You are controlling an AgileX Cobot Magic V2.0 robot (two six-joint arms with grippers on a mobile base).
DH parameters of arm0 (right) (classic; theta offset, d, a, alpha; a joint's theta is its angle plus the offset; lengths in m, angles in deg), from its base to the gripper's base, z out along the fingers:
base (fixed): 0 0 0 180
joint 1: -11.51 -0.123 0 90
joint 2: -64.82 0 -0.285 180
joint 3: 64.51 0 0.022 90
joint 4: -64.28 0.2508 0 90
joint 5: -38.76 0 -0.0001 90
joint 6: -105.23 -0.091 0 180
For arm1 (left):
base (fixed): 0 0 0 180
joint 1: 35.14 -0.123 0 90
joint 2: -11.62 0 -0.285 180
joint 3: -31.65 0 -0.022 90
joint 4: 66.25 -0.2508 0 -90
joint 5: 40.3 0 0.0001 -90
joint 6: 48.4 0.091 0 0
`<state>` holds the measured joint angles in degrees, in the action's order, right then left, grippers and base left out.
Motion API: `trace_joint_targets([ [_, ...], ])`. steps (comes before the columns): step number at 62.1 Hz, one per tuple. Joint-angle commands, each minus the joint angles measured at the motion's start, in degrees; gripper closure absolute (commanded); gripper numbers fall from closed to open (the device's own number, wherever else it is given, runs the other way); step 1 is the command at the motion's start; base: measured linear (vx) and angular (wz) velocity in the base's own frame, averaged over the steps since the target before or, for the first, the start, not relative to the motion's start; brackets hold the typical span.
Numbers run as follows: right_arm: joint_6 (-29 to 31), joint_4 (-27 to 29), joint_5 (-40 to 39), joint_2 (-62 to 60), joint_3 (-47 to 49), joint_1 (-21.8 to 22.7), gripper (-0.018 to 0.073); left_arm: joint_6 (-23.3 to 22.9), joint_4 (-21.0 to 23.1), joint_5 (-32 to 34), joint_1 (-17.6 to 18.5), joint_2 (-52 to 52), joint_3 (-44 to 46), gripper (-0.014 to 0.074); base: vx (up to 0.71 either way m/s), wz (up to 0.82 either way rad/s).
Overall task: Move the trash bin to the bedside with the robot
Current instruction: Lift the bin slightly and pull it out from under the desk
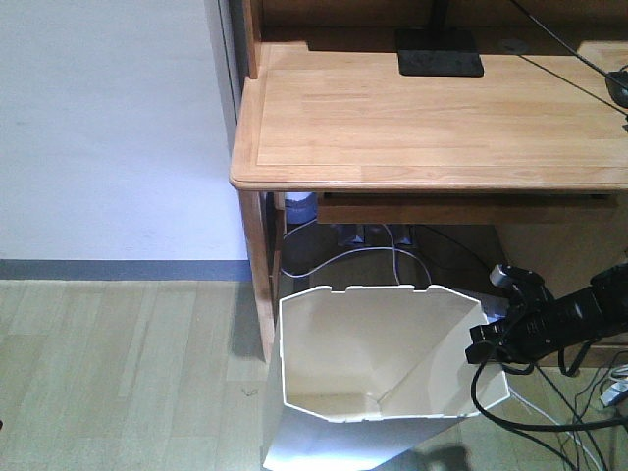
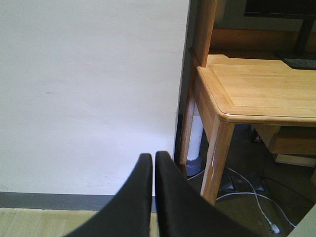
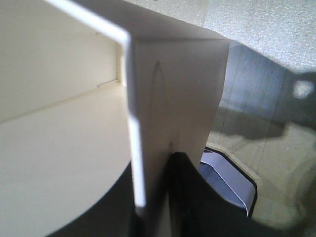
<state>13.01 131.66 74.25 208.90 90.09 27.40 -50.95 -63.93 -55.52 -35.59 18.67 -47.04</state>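
- Pale wood-pattern floor [image 1: 118, 373] fills the near part of the room, with dark loose cables [image 1: 549, 412] lying on it at the right.
- Above this floor, near and a little right of centre, is the trash bin [image 1: 324, 343], held up by the right gripper. It is white, empty, and its cream inside is turned to the front camera. It is just in front of the left leg of the desk.
- The right gripper [image 1: 488, 339] is at the right rim of the bin. In the right wrist view the bin wall passes between its two dark fingers [image 3: 197, 197], one inside and one outside, so the claw is clamped on the wall.
- The left gripper [image 2: 153, 168] has its fingers pressed together with nothing between them. It points to the wall and does not touch the bin.
- Behind the bin is the light wooden desk [image 1: 432, 118], with white cables [image 1: 392, 257] under it and a black monitor base [image 1: 440, 54] at its far edge.
- Farthest is the white wall [image 1: 108, 128] with a grey skirting [image 1: 118, 269].
- The bedside is not in any view, but the grasp is done and the bin is already held for carrying.
- The next move probably calls for a firm hold while the base backs away from the desk and turns to find the bed, keeping the bin off the leg and the cables.
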Motion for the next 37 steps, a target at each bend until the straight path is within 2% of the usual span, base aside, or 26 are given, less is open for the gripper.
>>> trace_joint_targets([
  [1,0.1,1.9,13.7,-4.0,0.3,0.0,0.0563,-0.3,0.3,3.8,0.0,-0.8,-1.1,0.0602,0.0,0.0],
  [37,0.1,1.9,13.7,-4.0,0.3,0.0,0.0563,-0.3,0.3,3.8,0.0,-0.8,-1.1,0.0602,-0.02,0.07],
])
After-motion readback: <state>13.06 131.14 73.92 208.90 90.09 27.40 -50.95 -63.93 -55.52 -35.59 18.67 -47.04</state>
